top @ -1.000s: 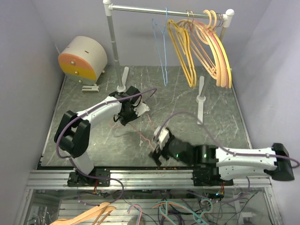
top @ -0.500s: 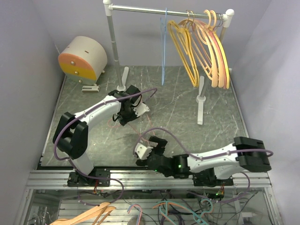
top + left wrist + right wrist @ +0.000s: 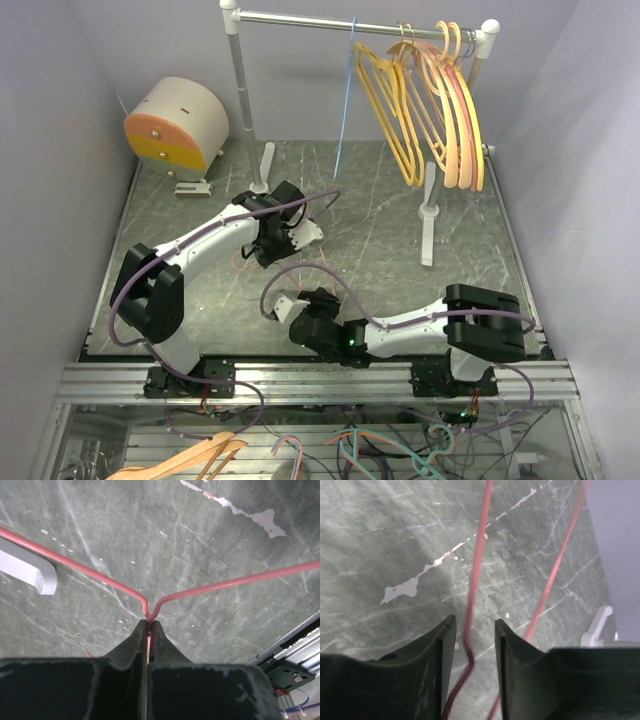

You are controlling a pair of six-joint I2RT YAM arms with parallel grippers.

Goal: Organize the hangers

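The bench [image 3: 470, 250] is showing grey-green marble with white veins and white chips. The wire hanger [image 3: 225, 583] is glowing red. The left end effector [image 3: 149, 625] and right end effector [image 3: 474, 621] are looking black. A blue hanger [image 3: 344, 110], yellow hangers [image 3: 400, 155] and peach hangers [image 3: 470, 150] are hanging. The far-left drum [image 3: 190, 115] is showing cream, orange and yellow.

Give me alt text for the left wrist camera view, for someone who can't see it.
The left gripper, jaws closed, pinches a thin red wire hanger at the neck where its two shoulders meet, over a green marbled table. A white rail foot shows at the left edge.
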